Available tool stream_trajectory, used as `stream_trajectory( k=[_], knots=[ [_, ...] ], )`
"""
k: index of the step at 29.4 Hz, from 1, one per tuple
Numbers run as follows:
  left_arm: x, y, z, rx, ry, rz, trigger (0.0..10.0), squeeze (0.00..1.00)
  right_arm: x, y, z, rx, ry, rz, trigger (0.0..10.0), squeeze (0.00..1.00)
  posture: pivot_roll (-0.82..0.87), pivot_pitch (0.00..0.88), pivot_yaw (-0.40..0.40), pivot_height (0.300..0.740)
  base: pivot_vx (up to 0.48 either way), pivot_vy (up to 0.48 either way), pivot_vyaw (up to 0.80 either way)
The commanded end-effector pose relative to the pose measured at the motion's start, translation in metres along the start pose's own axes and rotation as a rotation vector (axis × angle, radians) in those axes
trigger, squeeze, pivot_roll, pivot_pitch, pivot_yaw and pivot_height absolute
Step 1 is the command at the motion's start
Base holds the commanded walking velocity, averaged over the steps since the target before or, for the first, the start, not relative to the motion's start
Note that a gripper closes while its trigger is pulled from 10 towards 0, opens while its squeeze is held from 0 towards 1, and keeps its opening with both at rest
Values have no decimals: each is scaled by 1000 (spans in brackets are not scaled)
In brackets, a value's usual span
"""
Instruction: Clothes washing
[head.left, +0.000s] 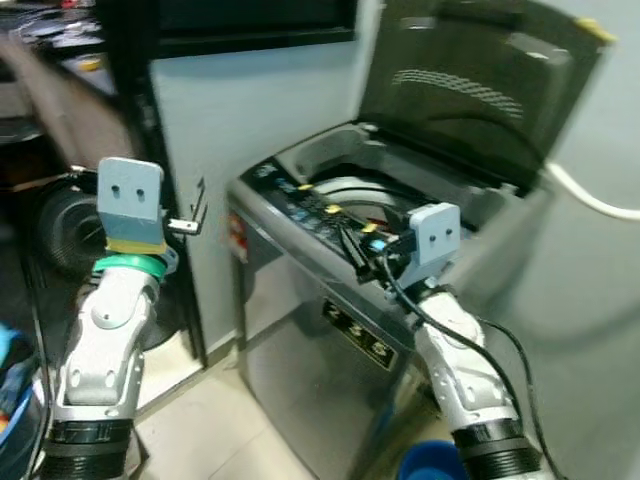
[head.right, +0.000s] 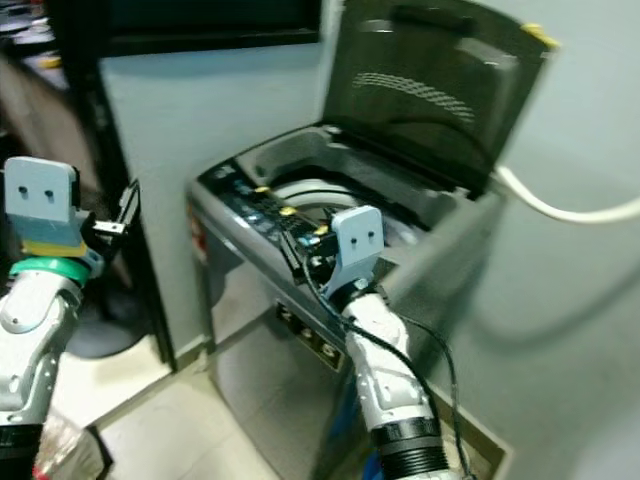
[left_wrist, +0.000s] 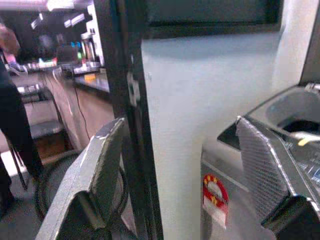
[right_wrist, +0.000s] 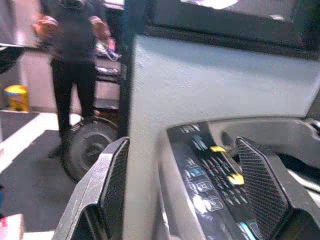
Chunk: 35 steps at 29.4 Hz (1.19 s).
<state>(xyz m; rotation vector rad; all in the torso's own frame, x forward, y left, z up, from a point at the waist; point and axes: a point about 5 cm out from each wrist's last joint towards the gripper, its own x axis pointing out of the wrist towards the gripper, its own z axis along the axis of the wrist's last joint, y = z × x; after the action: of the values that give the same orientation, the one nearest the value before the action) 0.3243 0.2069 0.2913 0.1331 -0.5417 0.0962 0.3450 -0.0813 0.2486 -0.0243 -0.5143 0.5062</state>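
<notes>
Hovering just above the front edge of the washer, the right gripper points its two black fingers across the control panel; in its wrist view the fingers stand wide apart with nothing between them, and the panel's icons and two yellow tabs lie in the gap. The panel runs along the washer's near rim, and behind it the drum opening shows a pale inner ring. The lid stands raised, tilted back toward the wall, with a white hose passing beside it.

The left gripper is held up well to the left of the machine, near a dark door frame; its fingers are also spread and empty, as its wrist view shows. A person in dark clothes stands far back in the room beyond.

No clothes can be made out in either gripper, and the inside of the drum is too dim to tell whether anything lies there. As a judgement, the step in hand looks like turning from the washer toward the basket of clothes. With the lid up, the next move probably calls for turning further left, to that basket.
</notes>
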Motion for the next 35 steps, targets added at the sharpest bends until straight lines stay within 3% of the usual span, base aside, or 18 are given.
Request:
stream_trajectory(
  k=[1,35],
  knots=[
    [-1,-6,-4,2,22,-23,10000,0,-7,-9,-5,0,25,-32,10000,0,39,0,-26,740,0,0,788],
    [1,-7,-4,27,11,-30,10000,0,-6,-12,-3,45,11,-79,10000,0,37,0,-15,740,28,0,732]
  ],
)
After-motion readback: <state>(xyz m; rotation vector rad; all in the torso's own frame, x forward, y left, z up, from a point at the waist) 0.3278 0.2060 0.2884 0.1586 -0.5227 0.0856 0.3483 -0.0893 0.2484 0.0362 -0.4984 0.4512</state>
